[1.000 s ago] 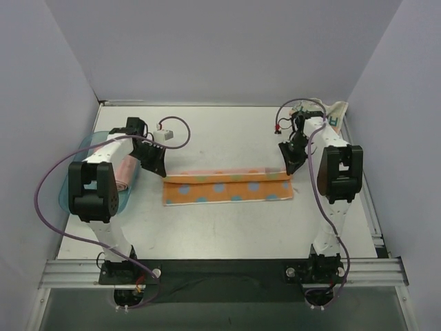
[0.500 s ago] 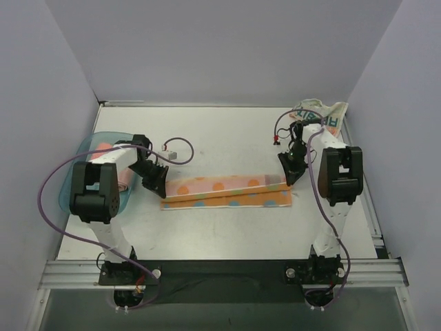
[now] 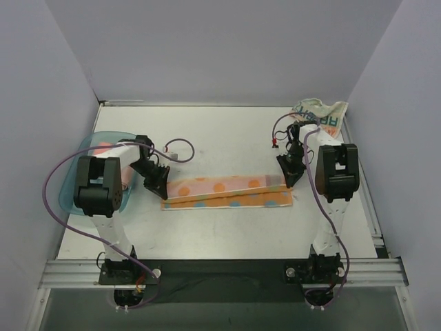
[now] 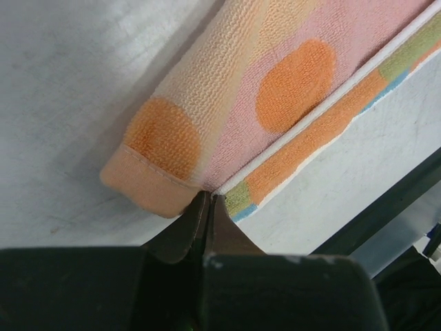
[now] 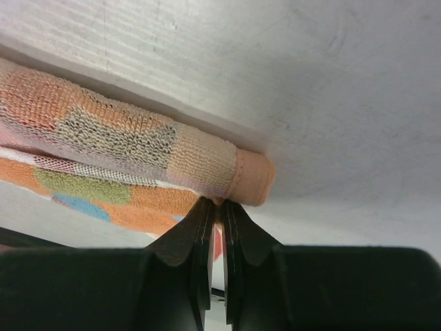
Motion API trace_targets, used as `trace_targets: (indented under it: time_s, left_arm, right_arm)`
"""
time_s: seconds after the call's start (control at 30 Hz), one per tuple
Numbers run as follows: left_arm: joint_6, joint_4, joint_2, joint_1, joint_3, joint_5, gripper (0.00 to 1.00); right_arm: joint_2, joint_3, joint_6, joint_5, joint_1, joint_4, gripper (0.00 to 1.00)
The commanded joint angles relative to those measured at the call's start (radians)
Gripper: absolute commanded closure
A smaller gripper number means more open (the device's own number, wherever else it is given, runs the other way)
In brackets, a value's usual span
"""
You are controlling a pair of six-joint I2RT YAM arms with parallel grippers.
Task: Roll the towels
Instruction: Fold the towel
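Note:
The striped towel with orange dots (image 3: 227, 191) lies as a long folded strip across the middle of the table. Its far edge is turned over onto the near part. My left gripper (image 3: 160, 181) is shut on the towel's left end corner (image 4: 207, 196). My right gripper (image 3: 288, 174) is shut on the towel's right end (image 5: 222, 202), just under the folded hem (image 5: 251, 178). The whitish lettered towel (image 3: 320, 114) lies crumpled at the back right corner. A pink towel (image 3: 124, 176) lies in the teal tray, partly hidden by my left arm.
The shallow teal tray (image 3: 77, 172) stands at the left edge of the table. Grey walls close in the table at the back and both sides. Purple cables loop round both arms.
Both grippers have carried the towel's far edge toward the near side, so the fold has rolled over further. The pink dotted face now lies on top of the strip.

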Motion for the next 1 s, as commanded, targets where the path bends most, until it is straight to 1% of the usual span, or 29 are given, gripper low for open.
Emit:
trace_targets:
  time_s: [0.0, 0.1, 0.27, 0.47, 0.5, 0.63, 0.8, 0.97]
  left_arm:
    - [0.022, 0.094, 0.019, 0.007, 0.056, -0.064, 1.0]
    - [0.026, 0.025, -0.013, 0.007, 0.118, -0.046, 1.0]
    - [0.036, -0.059, -0.09, 0.007, 0.162, -0.023, 1.0]
    - [0.064, -0.119, -0.156, 0.008, 0.144, -0.022, 1.0]
    - [0.065, -0.116, -0.16, 0.01, 0.123, -0.033, 1.0]
    - [0.058, -0.066, -0.128, 0.014, 0.078, -0.042, 1.0]
    - [0.032, 0.023, -0.044, 0.014, 0.06, -0.064, 1.0]
    - [0.019, 0.065, 0.022, 0.014, 0.056, -0.085, 1.0]
  right_arm:
    - [0.008, 0.05, -0.005, 0.061, -0.003, -0.005, 1.0]
    - [-0.041, 0.094, -0.01, 0.044, -0.009, -0.041, 1.0]
    - [-0.141, 0.133, -0.016, 0.003, -0.014, -0.098, 1.0]
    - [-0.202, 0.067, -0.019, -0.057, -0.006, -0.146, 1.0]
    - [-0.203, 0.021, -0.018, -0.074, -0.001, -0.141, 1.0]
    - [-0.172, -0.073, 0.007, -0.071, 0.016, -0.085, 1.0]
    - [-0.088, -0.102, 0.024, -0.069, 0.026, -0.043, 1.0]
    - [-0.037, -0.094, 0.03, -0.048, 0.045, -0.04, 1.0]
